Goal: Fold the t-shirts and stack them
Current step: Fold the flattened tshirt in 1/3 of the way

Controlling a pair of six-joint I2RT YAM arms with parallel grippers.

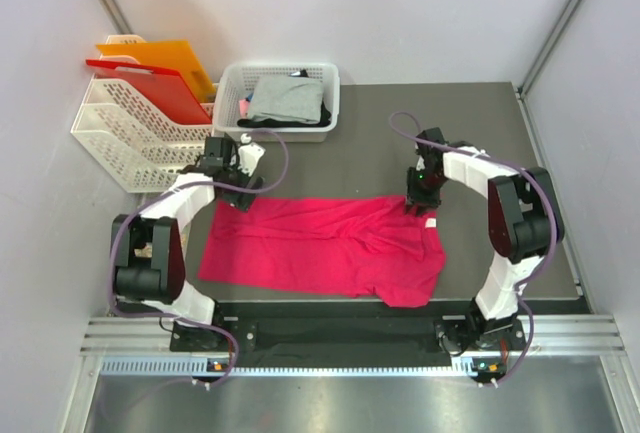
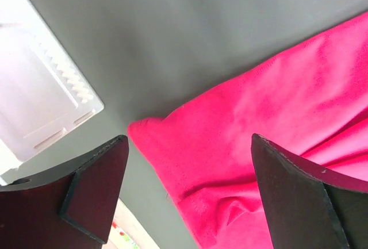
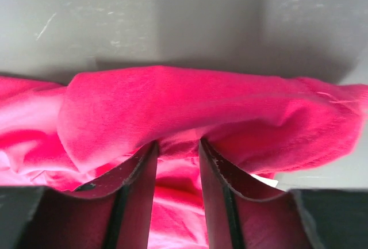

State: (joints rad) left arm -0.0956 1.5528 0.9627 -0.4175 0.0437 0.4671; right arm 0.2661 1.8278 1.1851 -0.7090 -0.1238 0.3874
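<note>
A bright pink-red t-shirt (image 1: 320, 248) lies spread on the dark table, bunched at its right end. My left gripper (image 1: 238, 185) hangs open just above its far left corner; in the left wrist view the corner (image 2: 172, 145) lies between the wide-apart fingers (image 2: 98, 186). My right gripper (image 1: 420, 203) is at the far right corner; in the right wrist view its narrow-set fingers (image 3: 138, 186) are part open at a fold of the shirt (image 3: 184, 105) that drapes over their tips. A grey t-shirt (image 1: 285, 96) and a black one (image 1: 323, 111) lie in the basket.
A white basket (image 1: 232, 88) stands at the back of the table. A white rack (image 1: 120, 138) at the back left holds an orange folder (image 1: 170, 61) and a red folder (image 1: 160, 93); its corner shows in the left wrist view (image 2: 34, 105). Walls close in on three sides.
</note>
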